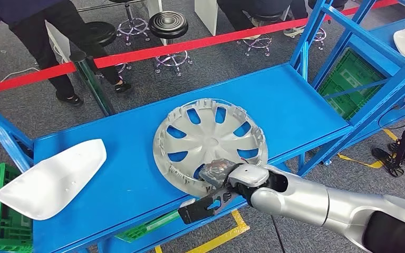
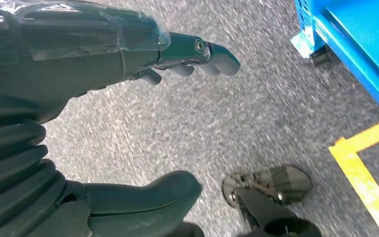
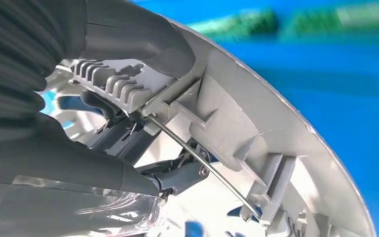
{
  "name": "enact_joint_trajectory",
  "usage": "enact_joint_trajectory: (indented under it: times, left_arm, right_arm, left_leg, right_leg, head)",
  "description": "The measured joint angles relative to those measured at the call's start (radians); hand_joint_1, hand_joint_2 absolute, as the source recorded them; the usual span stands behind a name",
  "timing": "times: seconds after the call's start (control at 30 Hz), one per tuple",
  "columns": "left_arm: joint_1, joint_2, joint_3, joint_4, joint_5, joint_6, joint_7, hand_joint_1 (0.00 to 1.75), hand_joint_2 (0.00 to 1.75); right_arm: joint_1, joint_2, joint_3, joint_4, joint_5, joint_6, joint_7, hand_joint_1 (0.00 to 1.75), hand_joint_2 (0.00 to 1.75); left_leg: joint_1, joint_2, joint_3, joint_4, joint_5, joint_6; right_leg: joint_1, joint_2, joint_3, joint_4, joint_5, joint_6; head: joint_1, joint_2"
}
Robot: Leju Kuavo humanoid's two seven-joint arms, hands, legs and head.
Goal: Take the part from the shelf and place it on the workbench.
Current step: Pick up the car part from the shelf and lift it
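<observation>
A silver wheel cover (image 1: 211,138) lies inner side up on the blue shelf surface (image 1: 295,105), near its front edge. My right hand (image 1: 222,176) grips the cover's near rim from the front. In the right wrist view the thumb (image 3: 138,39) lies over the rim of the wheel cover (image 3: 276,148), and the darker fingers (image 3: 128,143) reach inside among its ribs and wire ring. My left hand (image 2: 69,64) hangs over the grey floor, fingers apart and holding nothing.
A white curved panel (image 1: 52,179) overhangs the shelf's left edge. Blue frame uprights (image 1: 379,95) rise at the right, with a green crate (image 1: 350,79) behind them. Another green crate (image 1: 0,211) sits low left. Beyond red barrier tape (image 1: 190,45) are stools (image 1: 167,23) and a person's legs (image 1: 58,47).
</observation>
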Motion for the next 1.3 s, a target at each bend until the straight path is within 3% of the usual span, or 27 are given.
enact_joint_trajectory:
  times: [0.13,0.27,0.5,0.7,0.97,1.3]
  left_arm:
    - [0.002,0.000,0.004,0.000,0.006,-0.007,-0.037,0.00,1.75]
    - [0.006,-0.005,0.006,0.000,-0.019,0.048,-0.096,0.00,1.75]
    - [0.012,-0.015,-0.002,0.000,-0.033,0.142,-0.132,0.00,1.75]
    - [0.016,-0.016,-0.008,0.000,0.002,0.053,-0.153,0.00,1.75]
    - [0.018,-0.011,-0.006,0.000,0.021,-0.008,-0.215,0.00,1.75]
    - [0.018,-0.007,-0.004,0.000,0.022,-0.009,-0.219,0.00,1.75]
  right_arm:
    - [0.075,-0.015,-0.085,-0.060,0.087,-0.211,-0.050,1.75,1.75]
    - [0.204,-0.034,-0.217,-0.167,0.170,-0.427,-0.082,1.75,1.75]
    - [0.410,-0.058,-0.417,-0.339,0.269,-0.600,-0.121,1.75,1.75]
    - [0.513,-0.046,-0.543,-0.471,0.358,-0.773,-0.236,1.75,1.75]
    - [0.569,0.011,-0.593,-0.649,0.377,-0.823,-0.351,1.75,1.75]
    - [0.586,0.053,-0.592,-0.747,0.375,-0.836,-0.386,1.75,1.75]
  left_leg:
    - [0.000,-0.005,-0.001,0.000,0.000,0.000]
    - [0.000,-0.013,-0.002,0.000,0.000,0.000]
    - [-0.001,-0.013,-0.003,0.000,-0.001,0.001]
    - [-0.001,-0.004,-0.003,0.000,-0.001,0.001]
    - [-0.001,0.007,0.000,-0.001,-0.003,0.003]
    - [-0.001,0.008,0.000,-0.001,-0.003,0.003]
  right_leg:
    - [0.000,-0.003,0.000,0.000,-0.001,0.001]
    - [0.000,-0.011,0.001,-0.002,-0.003,0.003]
    - [-0.002,-0.012,0.002,-0.003,-0.004,0.005]
    - [-0.002,-0.010,0.001,-0.003,-0.004,0.005]
    - [-0.002,-0.002,0.001,-0.003,-0.004,0.005]
    - [-0.002,-0.001,0.001,-0.003,-0.004,0.005]
  head:
    - [0.000,0.000]
    - [0.000,0.000]
    - [0.002,0.000]
    - [0.002,0.000]
    - [0.001,0.000]
    - [0.002,0.000]
